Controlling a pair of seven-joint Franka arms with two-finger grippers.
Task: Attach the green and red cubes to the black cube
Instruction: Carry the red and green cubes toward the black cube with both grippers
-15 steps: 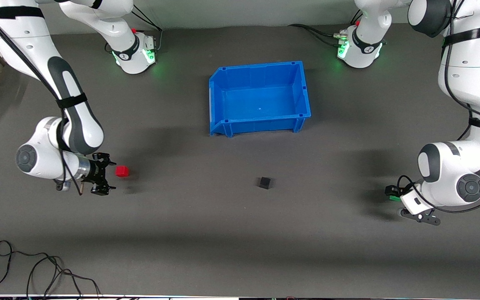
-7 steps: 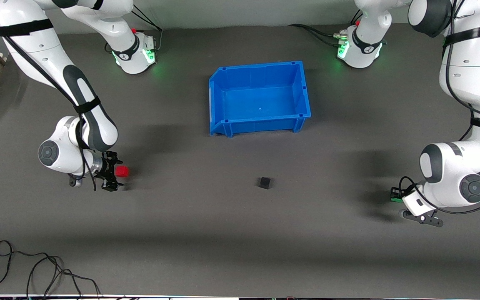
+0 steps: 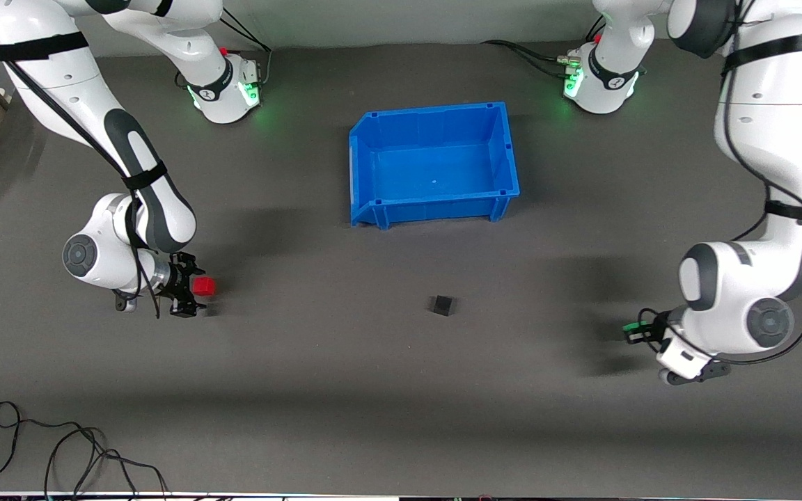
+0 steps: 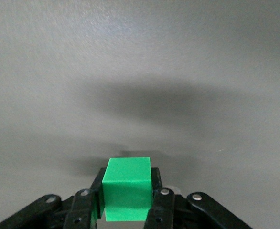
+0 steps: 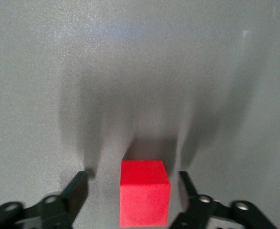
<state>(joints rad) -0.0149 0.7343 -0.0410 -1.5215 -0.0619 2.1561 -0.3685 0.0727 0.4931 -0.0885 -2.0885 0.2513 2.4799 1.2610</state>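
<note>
Grey matte counter (image 3: 345, 390) all across, with a blue bin (image 3: 433, 164) standing between the two arm bases, open and showing only its own bare floor.

Over at the left arm's end: left claw (image 4: 126, 210) clamped tight on the green cube (image 4: 126, 189), fingers (image 4: 160, 205) pressed against both side faces. Seen from the front camera, just a sliver of green at the claw tip (image 3: 632, 328), lifted off the mat and casting a shadow below. Held over open mat.

At the right arm's end: right claw (image 5: 133, 198) down low at the mat, straddling the red cube (image 5: 144, 199). Fingers (image 5: 75, 191) on either side, a visible gap to each face, so not gripping; jaws apart, cube sitting on the counter between them. From the front, red cube (image 3: 203, 286) poking out of the right claw (image 3: 189, 287) toward the middle of the counter.

Black cube (image 3: 443, 305) alone on the mat, nearer the front camera than the bin, roughly midway between the two claws and well apart from both, touching nothing.

Loose black cable (image 3: 60, 452) curled at the near edge, toward the right arm's end.
</note>
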